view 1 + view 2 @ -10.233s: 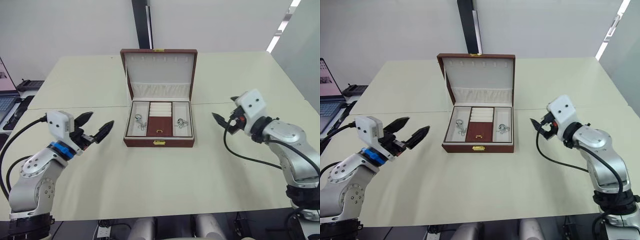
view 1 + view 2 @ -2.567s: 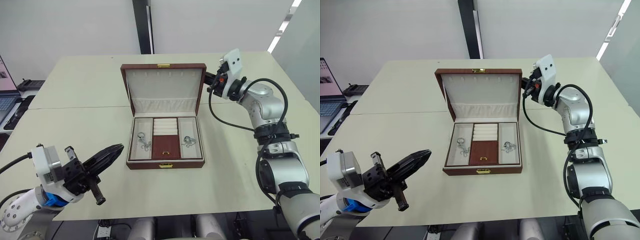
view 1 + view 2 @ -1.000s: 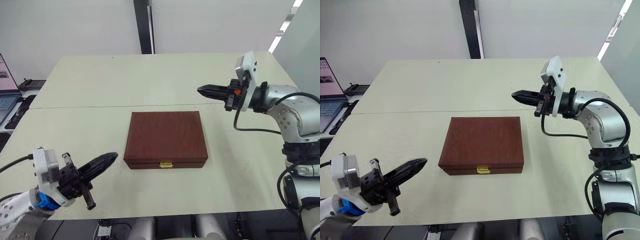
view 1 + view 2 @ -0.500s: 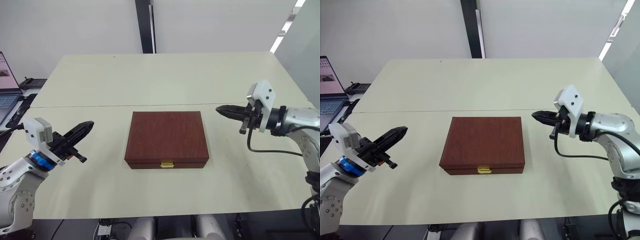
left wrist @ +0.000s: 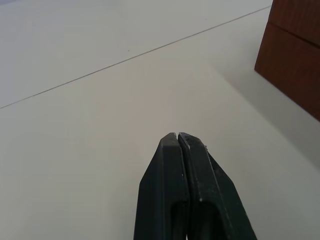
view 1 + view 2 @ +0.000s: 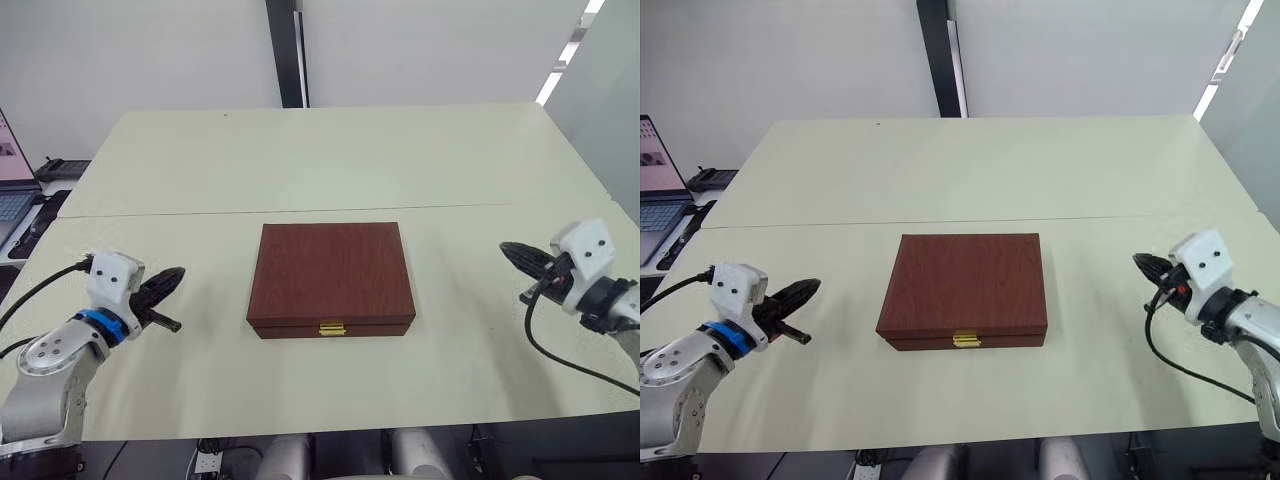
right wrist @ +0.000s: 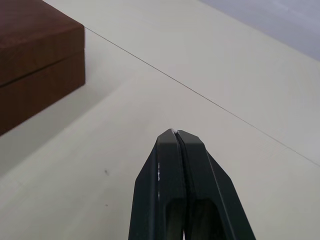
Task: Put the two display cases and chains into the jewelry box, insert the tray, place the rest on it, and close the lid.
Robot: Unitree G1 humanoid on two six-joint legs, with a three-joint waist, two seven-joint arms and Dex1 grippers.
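The rectangular brown wooden jewelry box [image 6: 332,277] sits lid-down mid-table, looking rigid and weighty, best gripped by its side walls, with the clenched left gripper [image 6: 166,279] at 9 o'clock and the clenched right gripper [image 6: 514,250] at 3.

With the lid down on the jewelry box [image 6: 333,275], I can't see anything of its inside, so the display cases, chains and tray are hidden from me. In my left wrist view the box [image 5: 295,60] is cut by the right edge, upper right of the frame, leaving one corner. In my right wrist view it [image 7: 35,60] runs off the left edge, upper left. A laptop [image 6: 660,190] at the far left of the right eye view is cropped, its screen too small to read. The right arm runs off the lower right edge.
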